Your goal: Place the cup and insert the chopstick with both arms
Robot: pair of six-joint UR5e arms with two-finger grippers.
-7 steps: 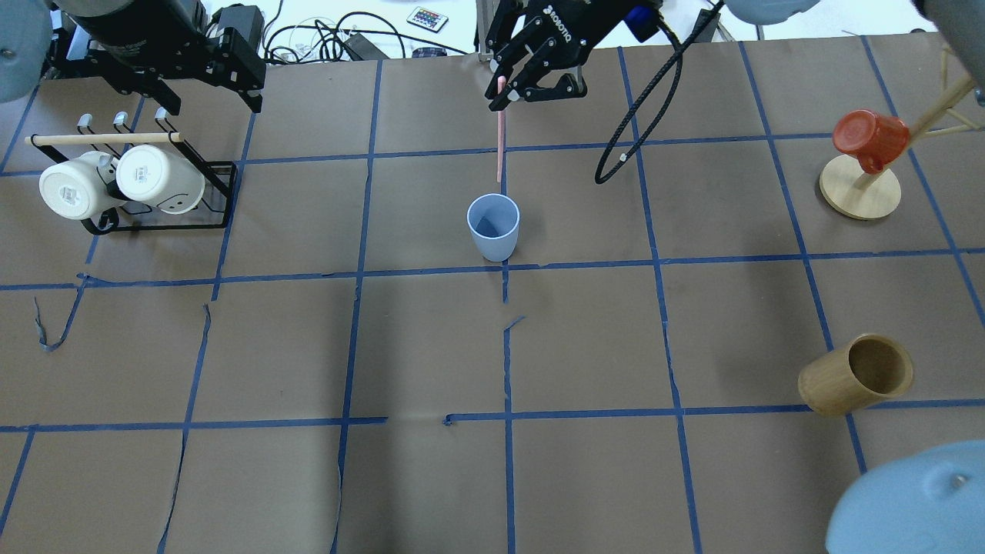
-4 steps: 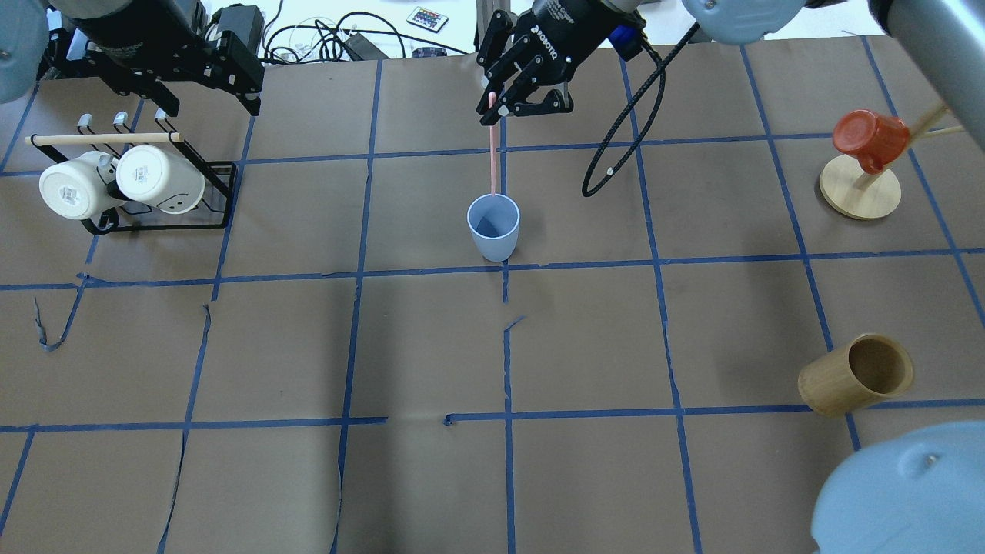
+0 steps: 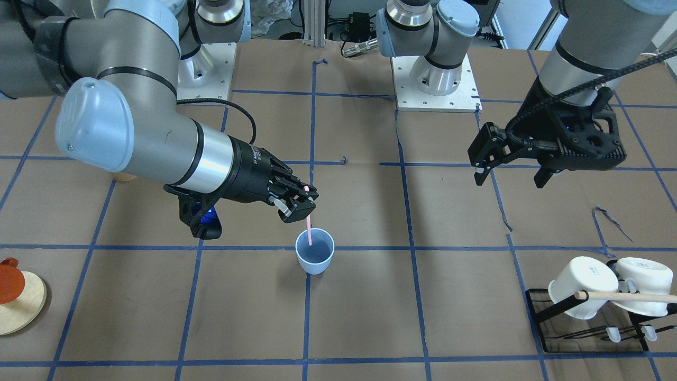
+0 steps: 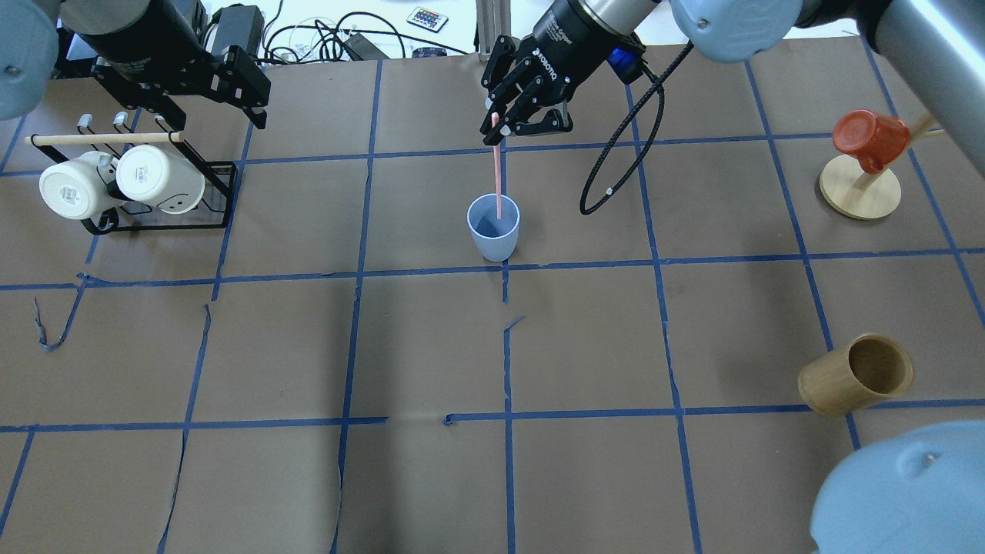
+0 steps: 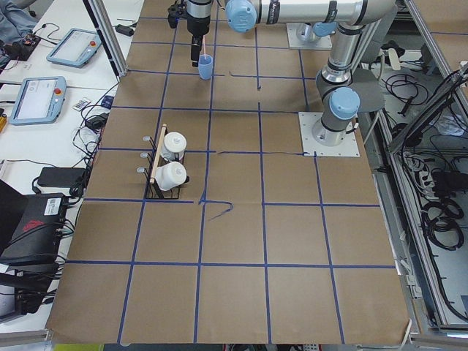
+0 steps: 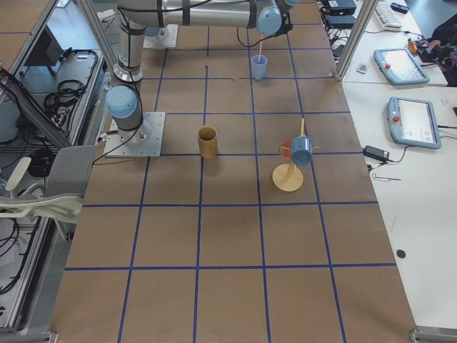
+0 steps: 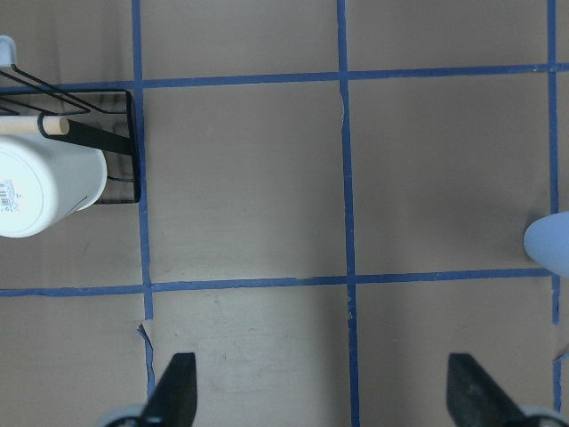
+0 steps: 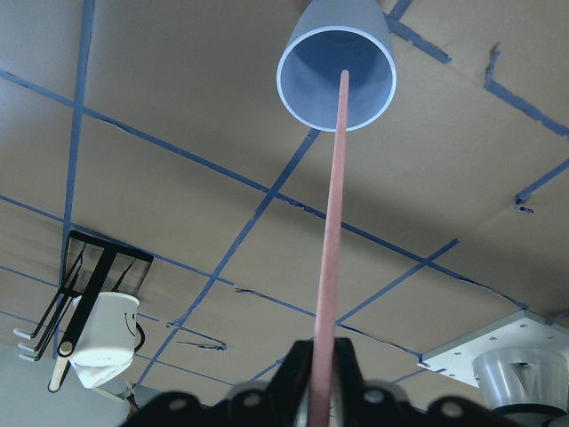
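Observation:
The pale blue cup (image 4: pixel 493 227) stands upright mid-table; it also shows in the front view (image 3: pixel 314 257) and the right wrist view (image 8: pixel 336 76). My right gripper (image 4: pixel 495 129) (image 3: pixel 299 208) is shut on the top of a thin pink chopstick (image 4: pixel 498 173) (image 3: pixel 309 232) (image 8: pixel 331 222), which hangs almost upright. Its lower tip sits inside the cup's mouth. My left gripper (image 4: pixel 219 108) (image 3: pixel 509 177) (image 7: pixel 324 400) is open and empty. It hovers near the mug rack, far from the cup.
A black rack (image 4: pixel 219 192) with two white mugs stands at the left. A tan wooden holder (image 4: pixel 856 375) stands upright at the right. A red mug (image 4: pixel 869 138) hangs on a wooden stand. A black cable (image 4: pixel 616 154) loops from the right wrist.
My right gripper has come nearer the cup and lower with the chopstick; its tip went from behind the rim into the cup's mouth. The left gripper shifted slightly.

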